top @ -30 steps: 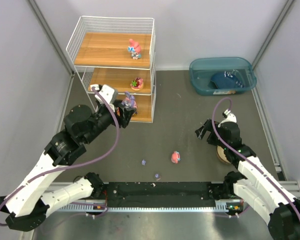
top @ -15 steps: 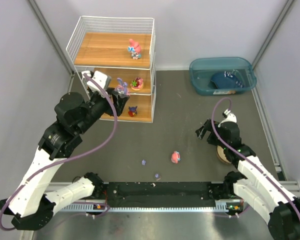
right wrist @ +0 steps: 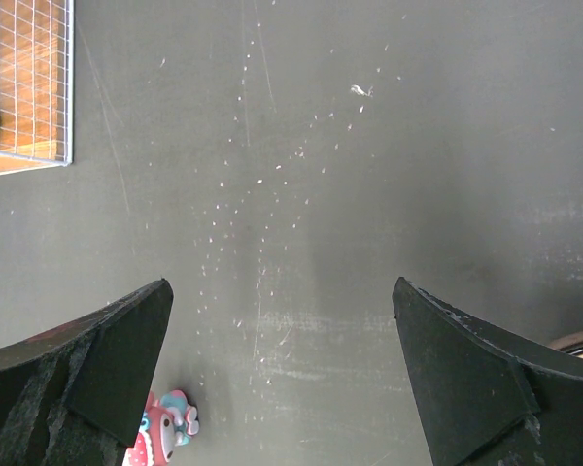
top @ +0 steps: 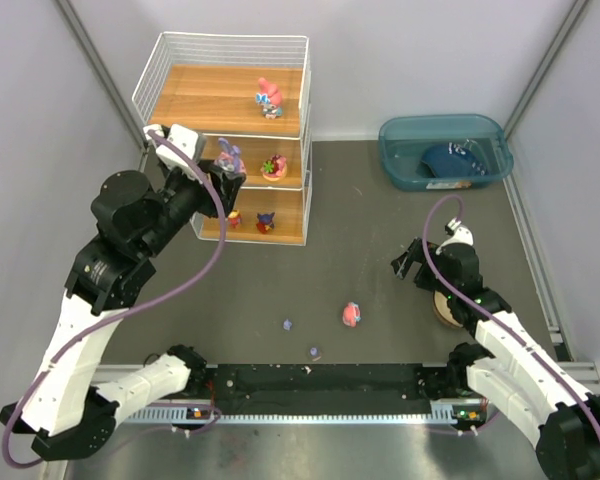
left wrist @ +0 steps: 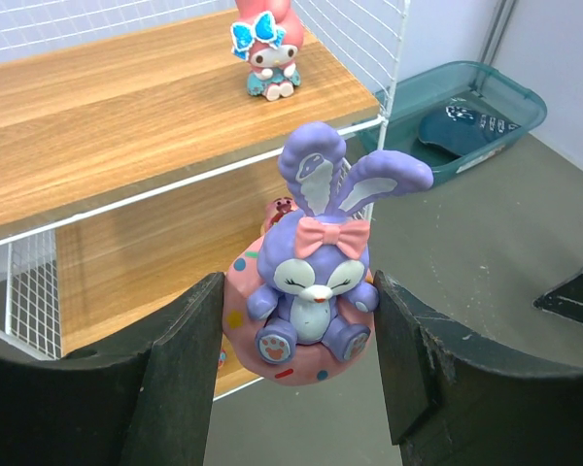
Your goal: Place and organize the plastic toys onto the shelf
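Observation:
A purple bunny toy on a round pink base hangs between the fingers of my left gripper, which is shut on the base. In the top view this gripper is in the air at the front of the shelf, level with the middle board. A pink toy stands on the top board, a red one on the middle board, and two small ones on the bottom board. A pink toy and two purple bits lie on the table. My right gripper hovers open over bare table, right of that pink toy.
A teal bin holding a dark blue item sits at the back right. A tan bowl lies partly under my right arm. Grey walls close in both sides.
My left arm has lifted the purple bunny up and to the left, from the bottom board's level to the middle board's. The right arm has not moved.

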Controlling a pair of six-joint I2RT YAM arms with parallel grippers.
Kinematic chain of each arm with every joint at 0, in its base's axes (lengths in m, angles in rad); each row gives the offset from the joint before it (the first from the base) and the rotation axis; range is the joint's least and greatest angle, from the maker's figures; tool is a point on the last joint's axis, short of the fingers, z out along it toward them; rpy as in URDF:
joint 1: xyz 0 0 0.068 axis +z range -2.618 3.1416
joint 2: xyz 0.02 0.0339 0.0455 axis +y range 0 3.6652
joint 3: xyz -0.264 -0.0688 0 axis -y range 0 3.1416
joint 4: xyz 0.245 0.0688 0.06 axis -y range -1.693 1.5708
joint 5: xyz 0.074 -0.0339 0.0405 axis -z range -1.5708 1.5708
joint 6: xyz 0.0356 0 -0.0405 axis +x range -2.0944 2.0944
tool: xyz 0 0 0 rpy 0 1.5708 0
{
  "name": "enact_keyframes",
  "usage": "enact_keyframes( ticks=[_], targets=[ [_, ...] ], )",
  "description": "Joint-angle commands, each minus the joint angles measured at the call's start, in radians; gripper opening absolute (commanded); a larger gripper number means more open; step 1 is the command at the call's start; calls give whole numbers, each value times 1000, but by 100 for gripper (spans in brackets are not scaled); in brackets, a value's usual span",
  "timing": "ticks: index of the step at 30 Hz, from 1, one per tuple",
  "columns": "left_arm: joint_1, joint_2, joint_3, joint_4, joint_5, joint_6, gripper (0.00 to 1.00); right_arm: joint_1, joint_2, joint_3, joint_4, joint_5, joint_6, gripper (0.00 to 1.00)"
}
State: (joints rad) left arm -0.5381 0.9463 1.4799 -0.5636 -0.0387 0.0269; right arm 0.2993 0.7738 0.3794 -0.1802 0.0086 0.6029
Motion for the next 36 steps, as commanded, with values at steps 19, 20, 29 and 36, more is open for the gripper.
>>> enact_keyframes(
  ticks=[19, 20, 29, 36],
  targets=[
    [135, 204, 358, -48, 94, 31, 0, 8, 1, 32, 28, 28, -20, 98],
    [139, 213, 367, -51, 97, 30, 0, 8, -1, 32, 28, 28, -18, 98],
    [224, 351, 488, -53, 175, -1, 0, 8, -2, 32, 28, 33, -25, 98],
    [274, 465, 612, -88, 235, -2, 0, 8, 2, 33, 28, 36, -25, 99]
  ],
)
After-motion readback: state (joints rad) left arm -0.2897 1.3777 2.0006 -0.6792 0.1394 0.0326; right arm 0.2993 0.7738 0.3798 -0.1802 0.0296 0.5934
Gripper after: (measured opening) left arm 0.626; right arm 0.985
